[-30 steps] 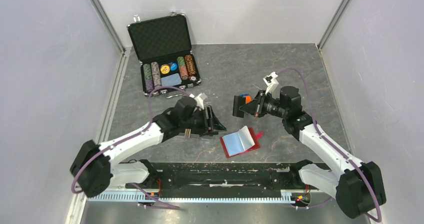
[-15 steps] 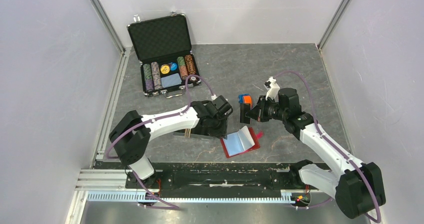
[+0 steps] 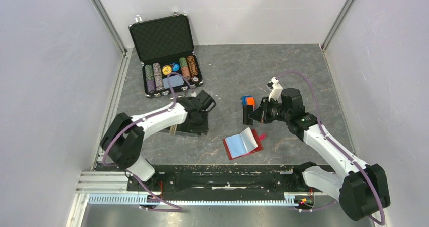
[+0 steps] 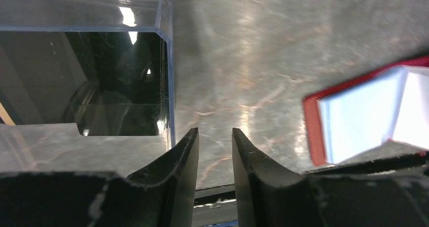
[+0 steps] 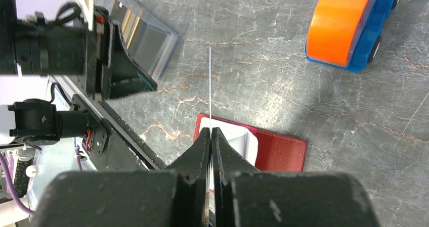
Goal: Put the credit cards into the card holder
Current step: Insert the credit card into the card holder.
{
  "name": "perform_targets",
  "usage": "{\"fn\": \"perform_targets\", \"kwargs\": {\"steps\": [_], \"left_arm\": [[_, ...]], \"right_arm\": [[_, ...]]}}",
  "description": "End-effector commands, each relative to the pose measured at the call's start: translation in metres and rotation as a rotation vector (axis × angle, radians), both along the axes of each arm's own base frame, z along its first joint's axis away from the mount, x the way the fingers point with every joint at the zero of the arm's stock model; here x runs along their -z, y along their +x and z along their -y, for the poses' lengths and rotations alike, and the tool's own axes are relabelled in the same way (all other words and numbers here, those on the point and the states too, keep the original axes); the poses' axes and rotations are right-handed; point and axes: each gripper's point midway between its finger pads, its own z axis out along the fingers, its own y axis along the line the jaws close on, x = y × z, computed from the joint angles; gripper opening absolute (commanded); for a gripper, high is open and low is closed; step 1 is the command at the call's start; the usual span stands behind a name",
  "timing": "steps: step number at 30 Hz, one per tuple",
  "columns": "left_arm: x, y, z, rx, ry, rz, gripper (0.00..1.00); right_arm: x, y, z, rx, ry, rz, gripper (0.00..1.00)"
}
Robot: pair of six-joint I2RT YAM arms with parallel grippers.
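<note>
The credit card, a thin edge-on line at the centre of the right wrist view, is clenched between the closed jaws of the right gripper. It hangs above the red wallet, which is the card holder. A clear box lies at the upper left of the left wrist view, and it has dark things in it. The left gripper hovers just beside the box's clear wall, jaws slightly parted, grasping nothing. Judged progress: this card is not yet inserted, and the holder's compartments cannot be told.

Left arm: elbow bent, wrist low; left gripper jaws narrowly apart, empty. Right arm: stretched forward; right gripper pinched on a credit card.
</note>
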Motion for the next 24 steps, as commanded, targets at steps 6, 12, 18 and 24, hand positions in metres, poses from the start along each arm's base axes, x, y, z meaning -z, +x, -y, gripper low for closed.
{"fn": "perform_targets", "kwargs": {"steps": [6,12,18,24], "left_arm": [[-0.015,0.015,-0.025,0.049,-0.087,0.002,0.48],[-0.037,-0.004,0.029,0.049,-0.393,-0.016,0.51],[-0.029,-0.030,0.061,-0.062,-0.613,-0.063,0.55],[-0.018,-0.044,0.085,-0.139,-0.741,-0.084,0.56]], "right_arm": [[-0.023,0.006,-0.008,-0.054,0.032,0.079,0.00],[-0.026,-0.010,-0.019,-0.149,0.063,0.066,0.00],[-0.001,-0.042,-0.044,-0.228,-0.033,-0.010,0.00],[0.047,-0.055,-0.023,-0.171,-0.273,-0.113,0.00]]}}
